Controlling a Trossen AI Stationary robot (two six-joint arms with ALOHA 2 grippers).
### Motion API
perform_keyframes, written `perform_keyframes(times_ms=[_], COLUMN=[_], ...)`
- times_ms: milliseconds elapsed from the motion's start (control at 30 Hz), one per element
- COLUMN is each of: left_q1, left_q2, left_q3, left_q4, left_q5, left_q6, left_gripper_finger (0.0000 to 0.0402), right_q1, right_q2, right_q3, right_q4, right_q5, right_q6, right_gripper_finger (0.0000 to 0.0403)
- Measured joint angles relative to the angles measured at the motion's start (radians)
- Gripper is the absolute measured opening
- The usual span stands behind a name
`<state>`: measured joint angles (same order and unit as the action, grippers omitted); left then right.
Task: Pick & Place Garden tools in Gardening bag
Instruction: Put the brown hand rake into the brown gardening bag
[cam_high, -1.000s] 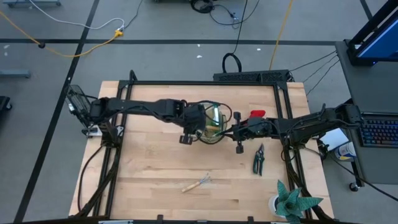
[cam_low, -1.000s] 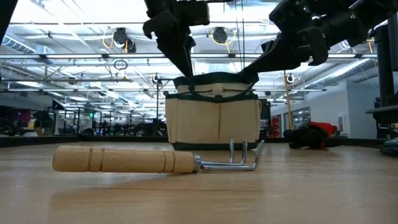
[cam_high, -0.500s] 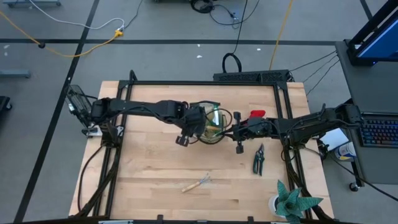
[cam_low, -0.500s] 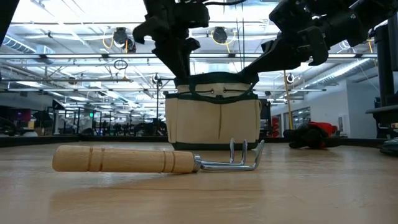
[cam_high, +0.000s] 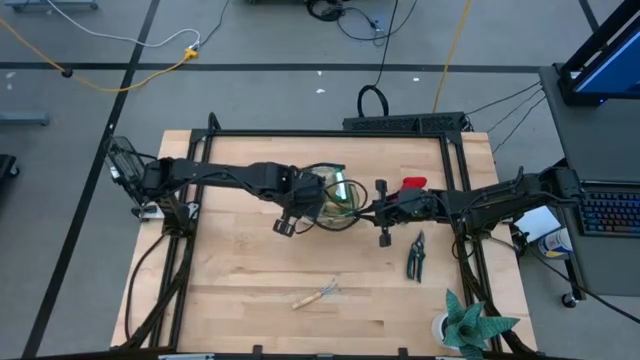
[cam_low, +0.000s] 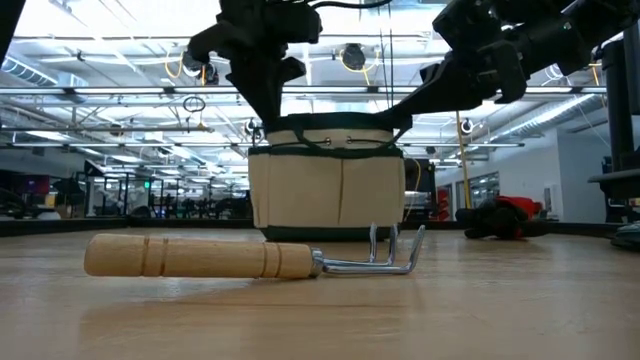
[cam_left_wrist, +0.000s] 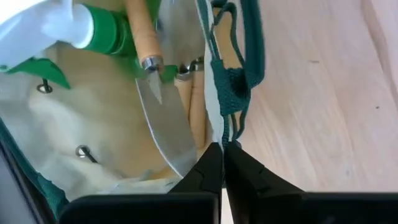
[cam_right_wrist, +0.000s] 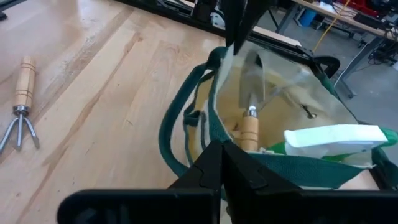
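We see the left gripper (cam_left_wrist: 222, 149) clamped on the rim of the round tan canvas bag with green trim (cam_high: 335, 200) at mid-table, and the right gripper (cam_right_wrist: 222, 149) clamped on the opposite rim. A wooden-handled metal hand rake (cam_high: 318, 294) lies near the table's front edge.

left arm: reaches from counter's left edge to centre | left gripper (cam_high: 312, 198): closed on bag (cam_high: 340, 203) rim | right arm: reaches from right edge | right gripper (cam_high: 362, 213): closed on opposite rim
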<state>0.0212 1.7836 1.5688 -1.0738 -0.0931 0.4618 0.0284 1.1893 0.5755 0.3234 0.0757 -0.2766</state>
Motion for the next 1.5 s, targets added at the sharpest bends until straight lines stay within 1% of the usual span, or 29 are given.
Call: perform_keyframes(times_ms=[67,133,233,333,367,433,467,500,600,633,700,733,767,833,867,900,967,1000,1033,1100,1133,1167,1233,1267,1300,1367,1400,1433,1500], left_q1=[-0.001,0.000,-0.002,-0.002,-0.002,-0.004,-0.001,0.003,0.007,0.002,-0.007,-0.008,-0.007,-0.008,-0.015,-0.019,-0.024,-0.016,-0.011,-0.012,-0.021,-0.028,-0.027,-0.017,-0.010,-0.011,-0.019,-0.026,-0.023], left_q2=[-0.003,-0.005,-0.006,-0.006,-0.006,-0.001,0.005,0.008,0.008,0.008,0.008,0.008,0.008,0.008,0.008,0.007,0.005,0.005,0.004,0.004,0.004,0.004,0.003,0.003,0.003,0.003,0.003,0.004,0.003], left_q3=[0.000,0.000,-0.006,-0.010,-0.010,-0.010,-0.009,-0.010,-0.010,-0.010,-0.010,-0.010,-0.010,-0.010,-0.010,-0.010,-0.010,-0.010,-0.010,-0.010,-0.010,-0.010,-0.010,-0.010,-0.010,-0.010,-0.010,-0.010,-0.010], left_q4=[0.032,0.036,0.014,0.044,0.041,0.024,0.022,0.021,0.017,0.015,0.007,0.003,-0.006,-0.015,-0.020,-0.023,-0.025,-0.027,-0.027,-0.028,-0.029,-0.026,-0.027,-0.031,-0.028,-0.031,-0.031,-0.030,-0.034], left_q5=[0.006,0.049,0.028,0.121,0.108,-0.018,-0.059,-0.061,0.064,0.064,-0.024,-0.032,-0.002,0.092,0.082,0.023,-0.132,-0.142,-0.088,0.070,0.097,0.064,-0.072,-0.104,-0.088,0.029,0.060,0.048,-0.048], left_q6=[-0.007,0.001,0.020,0.075,0.087,0.056,0.025,0.003,0.015,0.023,-0.013,-0.031,-0.022,0.055,0.086,0.093,0.034,0.010,0.005,0.044,0.061,0.069,0.045,0.027,0.022,0.044,0.056,0.059,0.033], left_gripper_finger=[0.0007,0.0005,0.0005,0.0004,0.0004,0.0005,0.0005,0.0005,0.0004,0.0004,0.0006,0.0006,0.0006,0.0004,0.0004,0.0004,0.0006,0.0006,0.0004,0.0004,0.0005,0.0006,0.0006,0.0004,0.0004,0.0005,0.0006,0.0007,0.0004], right_q1=[0.000,0.000,0.000,0.000,-0.001,0.000,0.000,0.000,-0.001,0.000,0.000,0.000,0.000,-0.001,0.000,0.000,-0.001,-0.001,-0.001,0.000,0.003,0.005,0.002,-0.002,-0.004,-0.004,-0.002,-0.001,-0.001], right_q2=[0.000,0.000,0.000,0.000,0.000,0.000,0.000,0.000,0.000,0.000,0.000,0.000,0.000,0.000,0.000,0.000,0.000,0.000,0.000,0.001,0.001,0.001,0.006,0.009,0.010,0.010,0.011,0.011,0.010], right_q3=[0.000,0.000,0.000,0.000,0.000,0.000,0.000,0.000,0.000,0.000,0.000,0.000,0.000,0.000,0.000,0.000,0.000,0.000,0.000,-0.001,-0.001,-0.001,0.001,0.001,0.001,0.000,0.000,0.000,0.000], right_q4=[0.000,-0.003,-0.005,-0.007,-0.006,-0.006,-0.005,-0.006,-0.014,-0.018,-0.017,-0.016,-0.015,-0.020,-0.022,-0.022,-0.013,-0.013,-0.015,-0.024,-0.023,-0.021,-0.016,-0.015,-0.018,-0.027,-0.028,-0.022,-0.012], right_q5=[-0.002,-0.002,-0.003,-0.039,-0.051,-0.054,-0.054,-0.054,-0.053,-0.054,-0.054,-0.054,-0.055,-0.075,-0.076,-0.063,0.030,0.053,0.038,-0.070,-0.110,-0.116,-0.027,0.001,0.007,-0.026,-0.038,-0.036,-0.018], right_q6=[0.010,0.021,0.025,0.021,0.014,0.006,0.007,0.013,0.027,0.026,0.024,0.024,0.026,0.023,0.007,-0.011,-0.003,0.024,0.044,0.030,-0.004,-0.040,-0.052,-0.034,-0.020,-0.019,-0.038,-0.052,-0.054], right_gripper_finger=[0.0000,0.0000,0.0000,0.0000,0.0000,0.0000,0.0000,0.0000,0.0000,0.0000,0.0000,0.0000,0.0000,0.0000,0.0000,0.0000,0.0000,0.0000,0.0000,0.0000,0.0000,0.0000,0.0000,0.0000,0.0000,0.0000,0.0000,0.0000,0.0000])
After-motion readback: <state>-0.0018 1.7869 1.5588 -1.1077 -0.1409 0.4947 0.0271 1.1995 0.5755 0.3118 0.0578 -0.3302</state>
